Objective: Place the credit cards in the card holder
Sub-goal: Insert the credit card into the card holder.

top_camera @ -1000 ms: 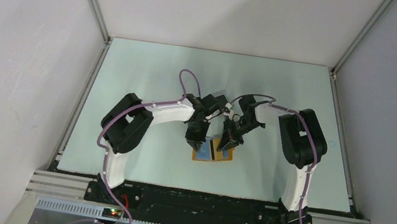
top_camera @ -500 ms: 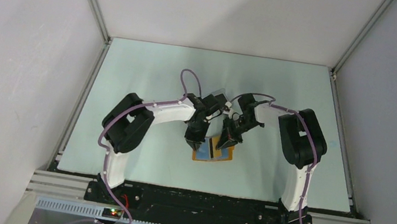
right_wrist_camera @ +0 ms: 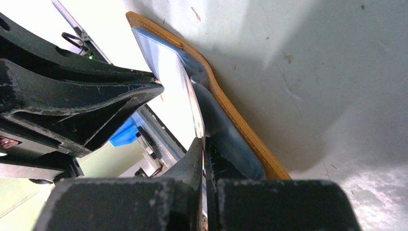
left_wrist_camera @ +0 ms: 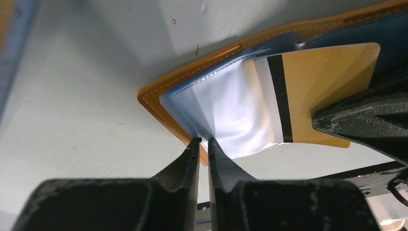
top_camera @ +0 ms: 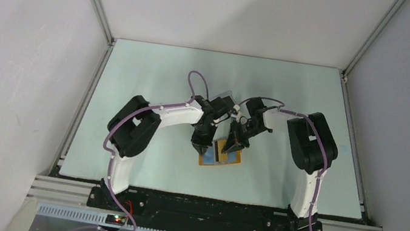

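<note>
Both arms reached inward, wrists tilted down, left gripper (top_camera: 200, 147) and right gripper (top_camera: 233, 149) close together, fingers pinched nearly closed.

card holder (left_wrist_camera: 159, 103): orange, open | card (left_wrist_camera: 327, 82): gold, black-striped, partly sleeved

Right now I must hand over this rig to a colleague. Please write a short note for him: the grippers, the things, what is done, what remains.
Left gripper: shut on the edge of the clear sleeve of the card holder, which lies open on the table.
Right gripper: shut on a yellow card with a black stripe.
Done: this card is partly inside the sleeve, one end sticking out.
Left: push it fully in, then release. Other cards cannot be made out in these views.
</note>
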Controlling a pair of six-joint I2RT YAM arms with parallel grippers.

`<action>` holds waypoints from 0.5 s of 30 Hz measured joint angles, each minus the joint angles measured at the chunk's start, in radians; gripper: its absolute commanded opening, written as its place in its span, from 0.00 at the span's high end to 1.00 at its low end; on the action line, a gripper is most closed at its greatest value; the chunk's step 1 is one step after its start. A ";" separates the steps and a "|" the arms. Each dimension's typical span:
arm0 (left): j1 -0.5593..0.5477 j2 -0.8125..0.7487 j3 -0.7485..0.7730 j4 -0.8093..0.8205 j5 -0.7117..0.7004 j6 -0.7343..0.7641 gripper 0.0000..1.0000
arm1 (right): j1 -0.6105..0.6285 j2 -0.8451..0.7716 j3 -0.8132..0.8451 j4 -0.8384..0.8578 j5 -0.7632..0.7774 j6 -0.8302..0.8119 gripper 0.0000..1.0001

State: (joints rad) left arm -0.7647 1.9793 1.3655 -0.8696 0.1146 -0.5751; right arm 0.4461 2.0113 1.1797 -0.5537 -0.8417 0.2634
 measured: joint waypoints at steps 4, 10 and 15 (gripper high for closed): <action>0.000 0.001 0.001 -0.002 0.000 0.000 0.85 | 0.000 0.000 -0.027 0.050 -0.014 0.020 1.00; 0.000 0.004 0.005 -0.006 0.000 0.000 0.85 | 0.004 0.000 -0.056 0.109 -0.021 0.040 0.93; 0.000 0.005 0.006 -0.008 0.001 0.000 0.85 | 0.019 -0.005 -0.058 0.121 0.002 0.056 0.67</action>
State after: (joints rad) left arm -0.7647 1.9842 1.3716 -0.8776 0.1154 -0.5751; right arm 0.4652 2.0064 1.1221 -0.4328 -0.8394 0.3191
